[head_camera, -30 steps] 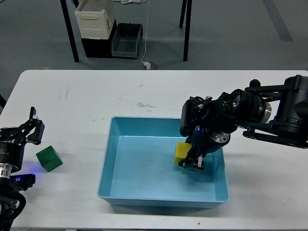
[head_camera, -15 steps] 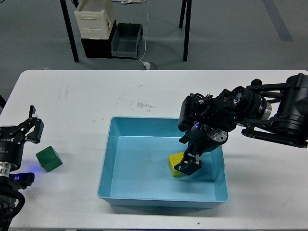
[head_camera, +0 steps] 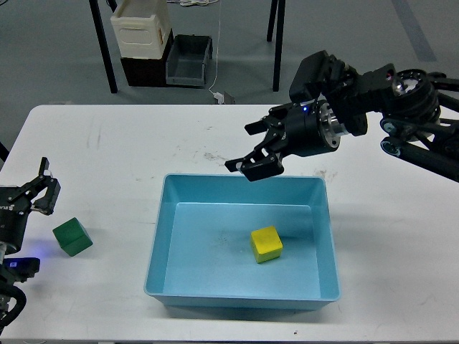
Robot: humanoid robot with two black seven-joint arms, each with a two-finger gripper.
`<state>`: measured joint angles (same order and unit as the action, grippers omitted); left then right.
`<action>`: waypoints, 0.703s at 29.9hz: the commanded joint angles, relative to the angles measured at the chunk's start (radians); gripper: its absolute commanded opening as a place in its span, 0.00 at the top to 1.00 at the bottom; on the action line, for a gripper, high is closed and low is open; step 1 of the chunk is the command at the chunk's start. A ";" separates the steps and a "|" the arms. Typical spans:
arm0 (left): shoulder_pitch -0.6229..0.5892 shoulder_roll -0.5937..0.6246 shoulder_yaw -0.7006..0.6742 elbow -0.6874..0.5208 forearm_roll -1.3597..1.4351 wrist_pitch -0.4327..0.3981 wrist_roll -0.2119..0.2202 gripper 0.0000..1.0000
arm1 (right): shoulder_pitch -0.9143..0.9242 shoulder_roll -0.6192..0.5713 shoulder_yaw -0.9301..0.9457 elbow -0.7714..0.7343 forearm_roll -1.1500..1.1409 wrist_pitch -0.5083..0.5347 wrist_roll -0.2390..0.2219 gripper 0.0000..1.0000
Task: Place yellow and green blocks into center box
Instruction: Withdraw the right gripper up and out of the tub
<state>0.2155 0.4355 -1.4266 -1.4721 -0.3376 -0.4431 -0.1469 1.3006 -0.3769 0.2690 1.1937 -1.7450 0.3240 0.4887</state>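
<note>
The yellow block (head_camera: 266,244) lies on the floor of the light-blue tray (head_camera: 158,247), right of its middle, free of any gripper. The dark green block (head_camera: 72,237) sits on the white table, left of the tray. My right gripper (head_camera: 244,148) is open and empty, raised above the tray's far rim, up and left of the yellow block. My left gripper (head_camera: 47,185) is open and empty at the table's left edge, just above and left of the green block, not touching it.
On the floor beyond the table's far edge stand a cream-white bin (head_camera: 140,29) and a dark grey crate (head_camera: 190,61), with black frame legs (head_camera: 105,50) beside them. My right arm (head_camera: 401,107) spans the table's right side.
My right gripper has let go of the yellow block, opened, and risen up and left out of the tray. The block now rests on the tray floor. The left arm has barely moved.
</note>
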 commanded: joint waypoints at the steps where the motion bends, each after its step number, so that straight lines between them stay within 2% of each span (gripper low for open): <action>1: -0.007 0.086 -0.024 0.006 0.083 -0.026 -0.016 0.00 | -0.040 0.024 0.078 -0.002 0.093 0.001 0.000 0.01; 5: -0.015 0.208 -0.069 0.004 0.218 -0.020 -0.043 0.01 | -0.115 0.027 0.156 0.004 0.283 -0.016 0.000 0.00; 8: -0.080 0.282 -0.091 0.019 0.299 0.010 -0.057 0.01 | -0.194 0.032 0.248 0.006 0.403 -0.029 0.000 0.00; 10: -0.132 0.305 -0.089 0.071 0.360 0.050 -0.057 0.01 | -0.245 0.036 0.304 0.006 0.447 -0.039 0.000 0.00; 13: -0.180 0.344 -0.092 0.131 0.520 0.052 -0.065 0.01 | -0.317 0.058 0.390 0.014 0.522 -0.095 0.000 0.00; 15: -0.186 0.354 -0.101 0.133 0.624 0.050 -0.107 0.00 | -0.359 0.082 0.436 0.015 0.580 -0.160 0.000 0.00; 16: -0.188 0.371 -0.109 0.133 0.672 0.049 -0.149 0.00 | -0.374 0.095 0.455 0.014 0.608 -0.195 0.000 0.00; 17: -0.188 0.393 -0.112 0.133 0.712 0.038 -0.193 0.00 | -0.388 0.102 0.470 0.012 0.630 -0.225 0.000 0.00; 19: -0.188 0.452 -0.112 0.134 0.808 0.000 -0.320 0.00 | -0.425 0.125 0.510 0.010 0.677 -0.296 0.000 0.00; 20: -0.189 0.468 -0.114 0.135 0.853 -0.008 -0.342 0.00 | -0.444 0.142 0.538 0.012 0.700 -0.325 0.000 0.00; 21: -0.191 0.476 -0.112 0.135 0.888 -0.011 -0.342 0.00 | -0.464 0.160 0.564 0.012 0.719 -0.347 -0.008 0.00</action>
<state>0.0280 0.8623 -1.5380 -1.3391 0.4269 -0.4274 -0.4158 0.8894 -0.2587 0.7655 1.2056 -1.0864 0.0546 0.4886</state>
